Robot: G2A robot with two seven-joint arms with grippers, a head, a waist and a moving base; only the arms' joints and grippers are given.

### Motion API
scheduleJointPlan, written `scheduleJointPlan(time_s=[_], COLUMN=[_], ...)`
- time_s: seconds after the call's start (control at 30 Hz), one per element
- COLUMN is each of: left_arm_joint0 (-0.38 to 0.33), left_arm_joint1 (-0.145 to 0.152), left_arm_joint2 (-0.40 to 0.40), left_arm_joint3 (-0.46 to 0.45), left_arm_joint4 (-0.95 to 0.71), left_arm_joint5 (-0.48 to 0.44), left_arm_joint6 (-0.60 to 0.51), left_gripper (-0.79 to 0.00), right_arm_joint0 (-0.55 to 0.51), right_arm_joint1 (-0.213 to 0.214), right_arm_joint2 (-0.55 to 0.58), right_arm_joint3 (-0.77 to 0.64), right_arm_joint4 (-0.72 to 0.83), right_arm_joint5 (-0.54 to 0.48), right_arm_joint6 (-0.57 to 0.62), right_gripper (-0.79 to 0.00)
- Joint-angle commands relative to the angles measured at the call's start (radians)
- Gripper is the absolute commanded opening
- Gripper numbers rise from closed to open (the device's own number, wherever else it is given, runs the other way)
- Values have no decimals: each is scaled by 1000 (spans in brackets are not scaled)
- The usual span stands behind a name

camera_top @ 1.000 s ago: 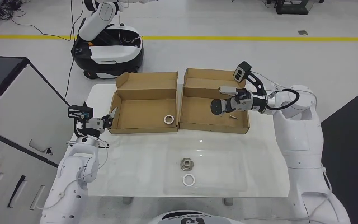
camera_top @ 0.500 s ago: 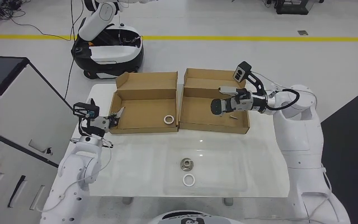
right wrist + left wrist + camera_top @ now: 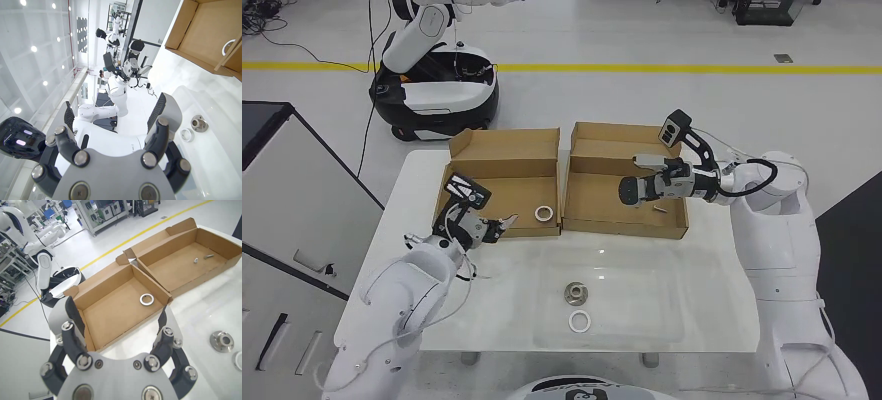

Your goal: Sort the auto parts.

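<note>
The left pincer (image 3: 117,306) gapes wide and empty above the near wall of the left box (image 3: 532,190), where a metal ring (image 3: 146,299) lies. The right pincer (image 3: 115,102), equally wide and empty, hangs over the right box (image 3: 592,200). Inside that box are a bolt (image 3: 208,256) and a smaller piece (image 3: 195,260) that is hard to make out. On the table (image 3: 692,290), a flange (image 3: 221,341) sits just beside a white ring (image 3: 238,359), which the left wrist view's edge cuts off.

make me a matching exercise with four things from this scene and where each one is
1 metal ring
2 flanged hub
3 two bolts
4 right hand

a on the bare table beside a white ring
b open, above the right box
c lying inside the left box
d lying on the right box's floor

Pairs: 1-c, 2-a, 3-d, 4-b
</note>
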State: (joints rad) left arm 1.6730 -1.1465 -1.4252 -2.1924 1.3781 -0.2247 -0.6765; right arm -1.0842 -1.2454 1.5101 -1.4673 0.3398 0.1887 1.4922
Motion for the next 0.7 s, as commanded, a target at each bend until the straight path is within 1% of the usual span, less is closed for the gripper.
scheduleJointPlan(time_s=[0.0, 0.2, 0.67], left_arm_joint0=[-12, -52, -50], left_arm_joint1=[-2, -8, -9], left_arm_joint2=[14, 98, 98], left_arm_joint3=[-19, -34, -32], left_arm_joint4=[-16, 11, 2], left_arm_joint5=[21, 43, 42], left_arm_joint6=[-49, -138, -126], left_gripper=[0, 0, 0], right_arm_joint0=[0, 0, 0], right_arm_joint1=[0, 0, 0], right_arm_joint2=[0, 0, 0], right_arm_joint3=[0, 0, 0], right_arm_joint4=[0, 0, 0], right_arm_joint5=[0, 0, 0], right_arm_joint6=[0, 0, 0], right_gripper=[0, 0, 0])
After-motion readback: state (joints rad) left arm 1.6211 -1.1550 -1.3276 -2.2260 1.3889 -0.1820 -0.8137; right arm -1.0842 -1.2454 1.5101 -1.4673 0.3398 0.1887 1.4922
